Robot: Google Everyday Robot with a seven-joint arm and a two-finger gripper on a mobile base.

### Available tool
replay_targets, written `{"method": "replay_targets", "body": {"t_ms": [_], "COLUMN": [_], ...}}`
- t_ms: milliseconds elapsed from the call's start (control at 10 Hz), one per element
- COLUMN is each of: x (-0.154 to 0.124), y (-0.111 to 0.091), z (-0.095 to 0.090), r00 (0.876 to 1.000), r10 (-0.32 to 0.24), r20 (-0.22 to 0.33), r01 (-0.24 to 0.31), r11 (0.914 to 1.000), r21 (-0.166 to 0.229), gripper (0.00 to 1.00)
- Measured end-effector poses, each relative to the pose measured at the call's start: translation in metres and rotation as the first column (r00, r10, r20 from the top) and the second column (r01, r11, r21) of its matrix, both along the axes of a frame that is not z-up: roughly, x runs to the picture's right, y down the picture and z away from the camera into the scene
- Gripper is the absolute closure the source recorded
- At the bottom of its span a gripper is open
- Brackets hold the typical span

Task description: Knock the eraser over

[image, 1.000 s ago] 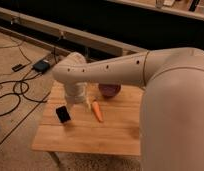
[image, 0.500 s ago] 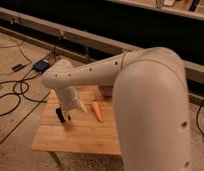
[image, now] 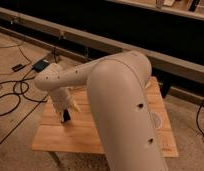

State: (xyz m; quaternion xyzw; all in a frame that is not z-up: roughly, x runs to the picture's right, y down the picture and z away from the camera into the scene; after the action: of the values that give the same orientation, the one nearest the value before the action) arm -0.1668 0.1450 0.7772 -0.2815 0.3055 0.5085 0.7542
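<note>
My gripper (image: 66, 111) hangs from the white arm (image: 115, 95) low over the left part of the wooden table (image: 90, 132). A small black block, the eraser (image: 66, 117), shows right under the gripper's tip and touches it or sits very close to it. Only the eraser's lower part is visible, so I cannot tell whether it is upright or tilted. The large arm covers the middle of the table.
The orange carrot and the dark purple bowl are hidden behind the arm. Black cables (image: 15, 92) and a dark box (image: 41, 64) lie on the floor to the left. A long dark bench edge (image: 160, 57) runs behind the table.
The arm has swung across the view and now hides the carrot and bowl. The gripper has come down onto the eraser at the table's left part.
</note>
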Motion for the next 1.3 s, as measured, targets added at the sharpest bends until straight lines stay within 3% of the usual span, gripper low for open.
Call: {"method": "replay_targets", "body": {"t_ms": [100,400,600,900,1300], "x": [-0.003,-0.018,-0.019,-0.011,-0.016], "y": [-0.003,-0.034,-0.063,-0.077,-0.076], "z": [0.007,0.046,0.054,0.035,0.033], "r00": [1.000,0.998,0.989,0.965,0.964], "r10": [0.002,0.057,0.145,0.249,0.251], "r20": [0.001,0.005,0.017,0.078,0.090], "r01": [-0.002,-0.057,-0.146,-0.257,-0.260], "r11": [1.0000,0.9945,0.9784,0.9599,0.9593], "r21": [0.007,0.087,0.147,0.112,0.110], "gripper": [0.35,0.35,0.35,0.35,0.35]}}
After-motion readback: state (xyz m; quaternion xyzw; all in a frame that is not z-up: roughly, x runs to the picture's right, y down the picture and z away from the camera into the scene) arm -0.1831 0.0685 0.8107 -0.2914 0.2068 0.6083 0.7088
